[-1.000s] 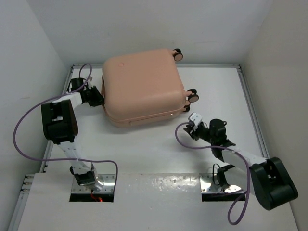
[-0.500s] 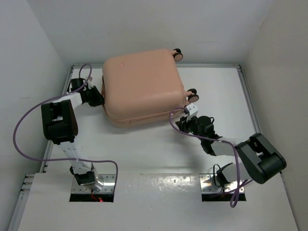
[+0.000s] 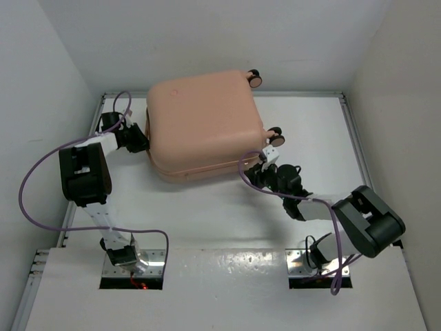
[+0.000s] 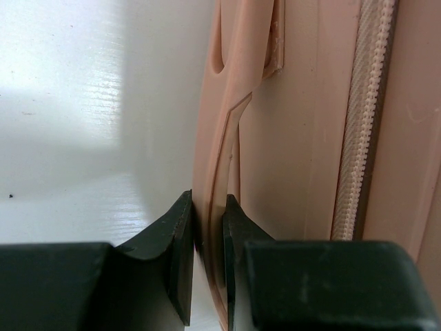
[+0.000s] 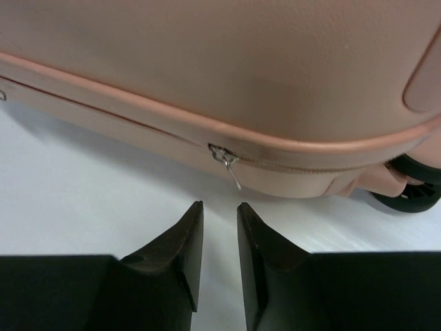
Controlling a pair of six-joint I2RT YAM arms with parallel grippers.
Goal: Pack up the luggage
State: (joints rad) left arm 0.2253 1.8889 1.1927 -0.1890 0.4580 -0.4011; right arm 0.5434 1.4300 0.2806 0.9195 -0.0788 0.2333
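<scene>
Left claw (image 4: 207, 201) was pinched on a thin edge of the luggage (image 3: 203, 127); right claw (image 5: 219, 207) sat slightly open, empty, just short of the zip pull (image 5: 231, 169).

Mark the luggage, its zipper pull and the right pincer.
luggage (image 3: 203, 124), top view, middle of upper shell.
zipper pull (image 5: 224, 158), right wrist view, top of metal tab.
right pincer (image 5: 220, 205), right wrist view, gap between its fingertips.

The luggage (image 3: 203, 124) shell looks like matt peach plastic with a fine grain, and its zipper pull (image 5: 229, 164) is shiny metal. Meanwhile the table (image 3: 207, 221) is smooth, glossy white.
</scene>
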